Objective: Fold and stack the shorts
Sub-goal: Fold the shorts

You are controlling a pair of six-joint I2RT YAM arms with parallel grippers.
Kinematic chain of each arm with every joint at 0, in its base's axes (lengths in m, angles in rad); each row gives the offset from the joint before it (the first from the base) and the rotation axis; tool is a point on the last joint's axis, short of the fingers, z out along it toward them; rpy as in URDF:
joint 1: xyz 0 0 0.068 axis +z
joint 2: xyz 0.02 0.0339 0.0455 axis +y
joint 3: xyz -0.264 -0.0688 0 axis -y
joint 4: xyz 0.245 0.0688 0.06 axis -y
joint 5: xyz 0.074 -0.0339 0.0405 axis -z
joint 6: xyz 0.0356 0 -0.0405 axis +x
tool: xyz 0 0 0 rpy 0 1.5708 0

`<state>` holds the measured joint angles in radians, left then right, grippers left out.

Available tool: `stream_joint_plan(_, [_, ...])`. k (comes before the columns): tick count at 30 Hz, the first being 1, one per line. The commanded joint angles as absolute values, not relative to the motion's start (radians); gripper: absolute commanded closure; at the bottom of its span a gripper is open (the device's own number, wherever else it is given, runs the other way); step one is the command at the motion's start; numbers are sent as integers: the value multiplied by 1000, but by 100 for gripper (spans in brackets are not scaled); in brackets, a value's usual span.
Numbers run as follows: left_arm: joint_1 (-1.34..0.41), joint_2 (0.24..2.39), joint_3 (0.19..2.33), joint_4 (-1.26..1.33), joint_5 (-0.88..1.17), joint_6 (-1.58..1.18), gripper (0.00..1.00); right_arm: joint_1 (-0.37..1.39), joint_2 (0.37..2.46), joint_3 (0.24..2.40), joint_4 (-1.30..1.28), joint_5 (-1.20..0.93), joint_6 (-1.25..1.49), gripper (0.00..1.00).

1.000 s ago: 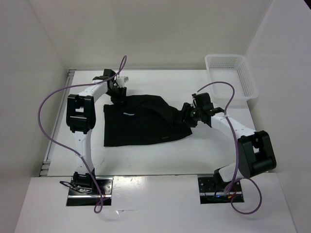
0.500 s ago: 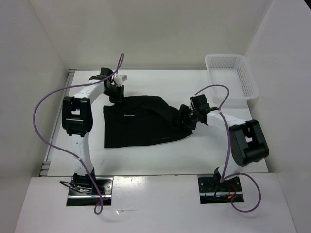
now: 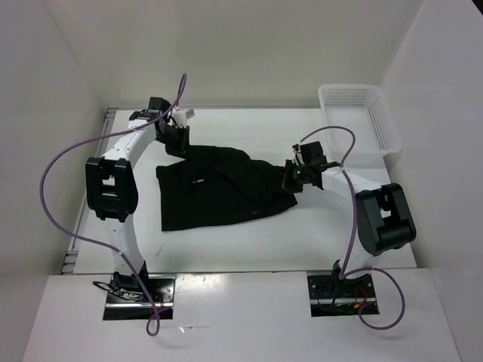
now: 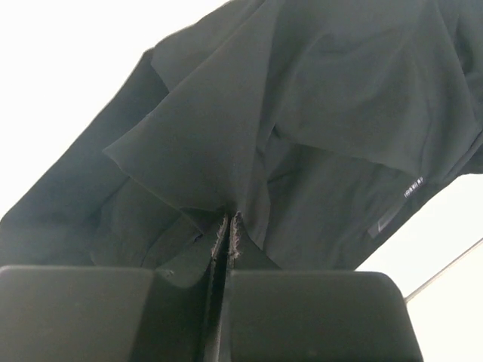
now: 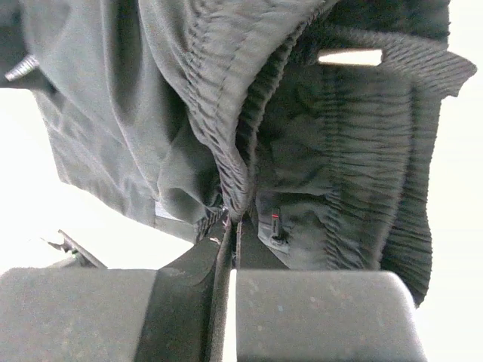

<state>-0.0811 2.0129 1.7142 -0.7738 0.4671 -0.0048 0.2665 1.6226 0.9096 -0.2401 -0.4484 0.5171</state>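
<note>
The white table (image 3: 226,249) is the biggest thing in the top view, closed in by white walls. On its middle part lie the black shorts (image 3: 215,192), spread wide but not flat. Their near edge rests on the table, while the far left corner and the right end are raised, and the cloth makes loose folds between these two places.

The left arm (image 3: 113,188) stands along the left side and bends over to the far left corner of the shorts. The right arm (image 3: 381,215) reaches in from the right side to their right end.

The white mesh basket (image 3: 358,117) stands in the far right corner of the table (close to the right wall), well apart from the shorts.

The left gripper (image 4: 228,220) has its two fingers pressed together, and a fold of the black cloth is pinched between them; the fabric hangs away from the tips in a tent shape. The right gripper (image 5: 230,222) is closed in the same way, and its fingers hold the gathered elastic waistband (image 5: 226,90) of the shorts.

A small white label mark (image 4: 412,186) shows on the fabric in the left wrist view, away from the pinched place.
</note>
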Motion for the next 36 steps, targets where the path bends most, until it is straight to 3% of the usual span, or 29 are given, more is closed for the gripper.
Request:
stream_joint_plan(1, [-84, 1933, 1730, -840, 476, 0, 92, 239, 1539, 951, -235, -433, 489, 100])
stream_joint_plan(2, [-93, 1933, 1730, -888, 476, 0, 87, 230, 1539, 942, -235, -433, 489, 100])
stream_joint_plan(3, [-94, 1933, 1721, -909, 476, 0, 75, 221, 1529, 942, -235, -433, 489, 100])
stream_joint_plan(8, [-132, 1942, 1574, -1015, 535, 0, 64, 212, 1540, 933, -224, -442, 489, 100])
stream_joint_plan(18, [-86, 1813, 1431, -979, 586, 0, 61, 173, 1549, 933, -242, -442, 449, 100])
stream_joint_plan(22, [-35, 1792, 1450, -922, 611, 0, 52, 173, 1549, 933, -242, -442, 449, 100])
stream_joint_plan(23, [-35, 1808, 1422, -908, 611, 0, 47, 173, 1549, 933, -229, -442, 449, 100])
stream_joint_plan(29, [-14, 1960, 1427, -850, 679, 0, 39, 173, 1580, 933, -227, -451, 449, 100])
stream_joint_plan(36, [21, 2000, 1439, -716, 655, 0, 37, 173, 1580, 933, -238, -433, 430, 100])
